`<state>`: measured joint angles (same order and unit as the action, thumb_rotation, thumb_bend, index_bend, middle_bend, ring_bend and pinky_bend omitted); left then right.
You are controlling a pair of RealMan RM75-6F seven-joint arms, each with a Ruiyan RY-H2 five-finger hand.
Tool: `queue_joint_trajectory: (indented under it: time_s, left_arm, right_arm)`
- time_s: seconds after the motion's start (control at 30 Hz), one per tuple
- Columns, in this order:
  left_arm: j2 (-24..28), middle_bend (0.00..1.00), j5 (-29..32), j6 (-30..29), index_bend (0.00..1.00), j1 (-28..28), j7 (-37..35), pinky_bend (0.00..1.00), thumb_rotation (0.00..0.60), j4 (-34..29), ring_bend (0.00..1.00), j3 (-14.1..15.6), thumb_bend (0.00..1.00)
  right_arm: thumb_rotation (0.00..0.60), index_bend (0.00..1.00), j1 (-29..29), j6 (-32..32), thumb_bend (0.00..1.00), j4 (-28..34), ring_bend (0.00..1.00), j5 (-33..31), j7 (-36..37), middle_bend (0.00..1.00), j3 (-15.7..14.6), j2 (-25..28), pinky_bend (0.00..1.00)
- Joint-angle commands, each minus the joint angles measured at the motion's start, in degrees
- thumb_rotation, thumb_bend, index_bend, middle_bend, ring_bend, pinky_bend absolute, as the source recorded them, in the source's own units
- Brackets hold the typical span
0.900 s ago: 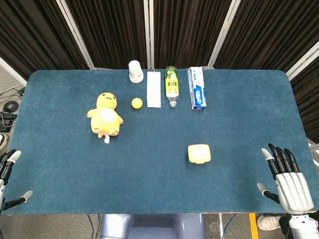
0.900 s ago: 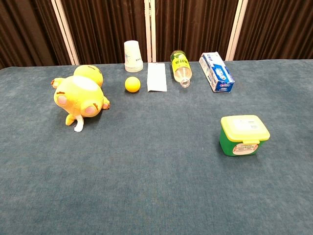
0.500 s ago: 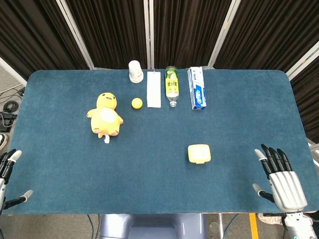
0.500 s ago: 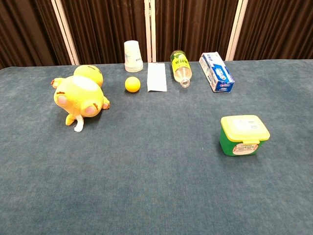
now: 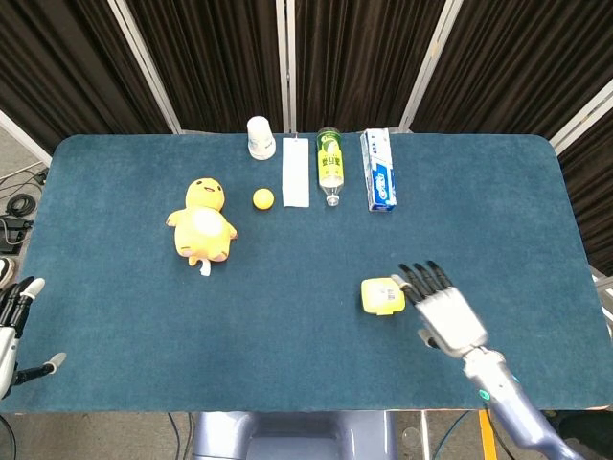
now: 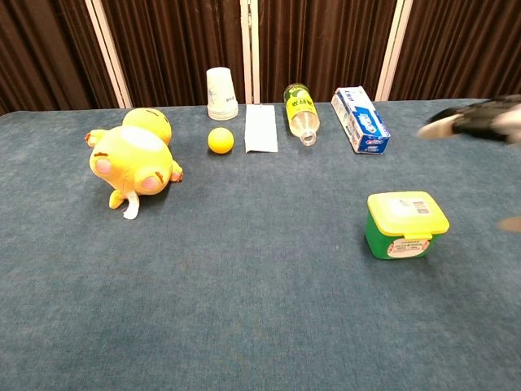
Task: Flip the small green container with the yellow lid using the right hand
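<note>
The small green container with the yellow lid (image 5: 381,295) (image 6: 404,224) stands upright, lid on top, right of the table's middle. My right hand (image 5: 442,307) hovers just to its right with fingers spread and nothing in it. In the head view the fingertips (image 5: 414,277) overlap the lid's right edge. In the chest view the right hand (image 6: 480,120) is a blur above and to the right of the container, apart from it. My left hand (image 5: 14,331) hangs off the near left table edge, fingers apart and empty.
A yellow plush duck (image 5: 203,222) lies at mid left. Along the far edge are a paper cup (image 5: 260,136), an orange ball (image 5: 263,198), a white strip (image 5: 296,172), a lying bottle (image 5: 330,163) and a blue-white box (image 5: 378,182).
My right hand has swept in from the near right corner to beside the container, up over the table. The container has not moved. The left hand has shifted slightly down.
</note>
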<state>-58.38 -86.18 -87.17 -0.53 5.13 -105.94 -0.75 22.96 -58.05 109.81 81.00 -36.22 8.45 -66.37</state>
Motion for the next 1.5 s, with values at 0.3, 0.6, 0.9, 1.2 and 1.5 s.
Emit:
queue_joint_trajectory:
  time_s: [0.3,0.6,0.9,1.2,1.5]
  left_arm:
    - [0.0,0.0,4.0,3.0,0.0,1.5,-0.2,0.0,0.6,0.5,0.0,-1.1,0.0]
    - [-0.2,0.0,5.0,3.7,0.0,1.9,-0.1,0.0,0.6,0.8,0.0,-1.2,0.0]
    - [-0.1,0.0,4.8,3.6,0.0,2.0,-0.3,0.0,0.6,0.6,0.0,-1.0,0.0]
    - [-0.1,0.0,5.0,3.7,0.0,2.1,-0.4,0.0,0.6,0.7,0.0,-0.9,0.0]
    - [-0.4,0.0,4.8,3.9,0.0,2.3,0.1,0.0,0.6,0.6,0.0,-0.7,0.0]
  right_arm:
    - [0.6,0.0,21.2,5.9,0.15,-0.3,0.0,-32.5,-32.3,0.0,1.9,-15.2,0.17]
    - [0.6,0.0,29.3,-2.7,0.15,-2.0,0.0,-47.6,-45.0,0.0,-1.2,-20.3,0.22]
    - [0.6,0.09,32.3,-7.9,0.31,-6.1,0.24,-49.6,-48.3,0.24,-5.6,-22.1,0.49]
    - [0.6,0.31,30.9,-6.0,0.54,-8.3,0.49,-40.1,-38.9,0.52,-8.6,-19.9,0.66]
    - [0.6,0.31,26.3,-3.5,0.54,-7.4,0.49,-24.8,-13.4,0.52,-5.5,-13.9,0.66]
